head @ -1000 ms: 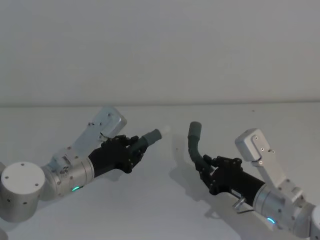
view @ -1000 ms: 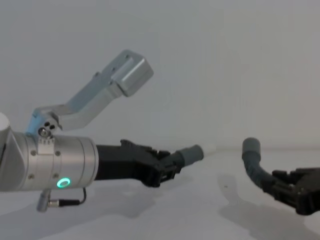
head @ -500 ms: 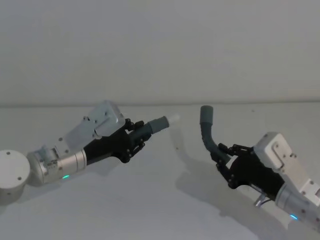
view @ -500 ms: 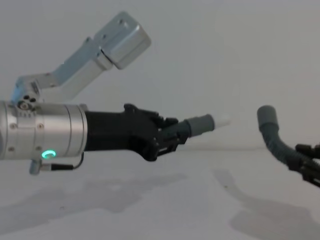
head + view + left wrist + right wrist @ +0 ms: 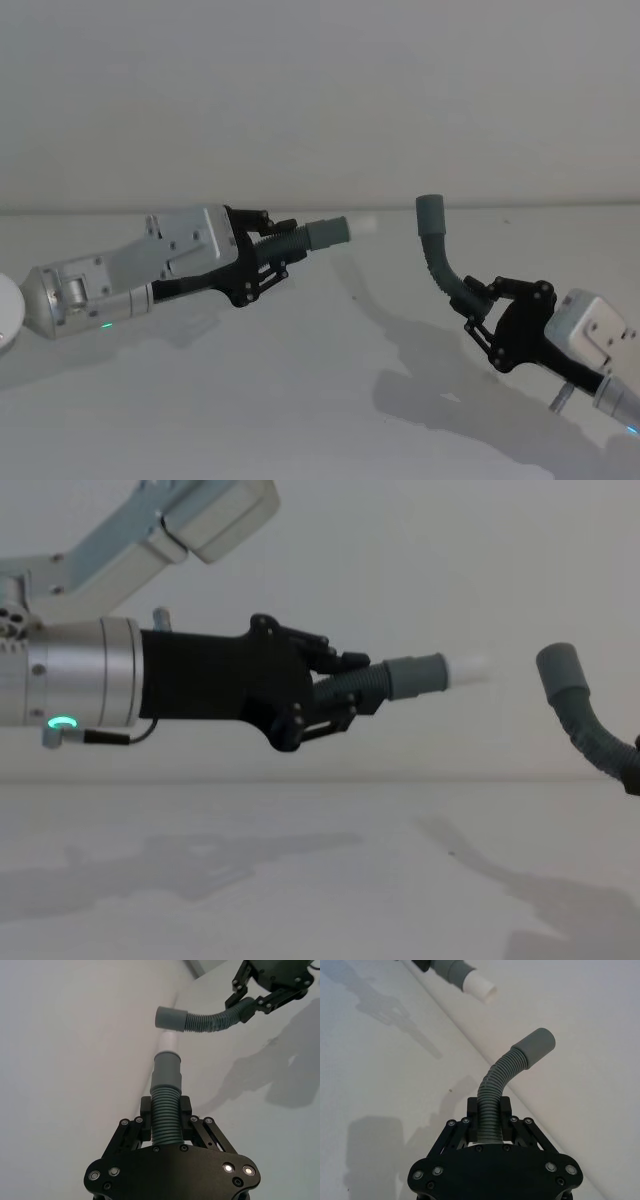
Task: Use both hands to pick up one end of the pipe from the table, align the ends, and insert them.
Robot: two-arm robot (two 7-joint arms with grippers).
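1. Left gripper (image 5: 268, 258): black fingers (image 5: 256, 270) clenched on straight ribbed hose (image 5: 290, 243); smooth grey cuff (image 5: 326, 232), white tip (image 5: 364, 224), level above table (image 5: 300, 400).
2. Right gripper (image 5: 490, 303): clasping bent ribbed hose (image 5: 445, 268) above table; plain cuff (image 5: 431, 212) upright, apart from white tip.

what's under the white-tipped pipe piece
The white table lies below it. The white-tipped pipe piece hangs in the air, clamped in the left gripper. Its rear end is hidden between that gripper's fingers.

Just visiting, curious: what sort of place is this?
Likely a robot test lab: plain white table, blank wall, the left gripper holding a white-tipped hose, the right gripper a plain-ended hose.
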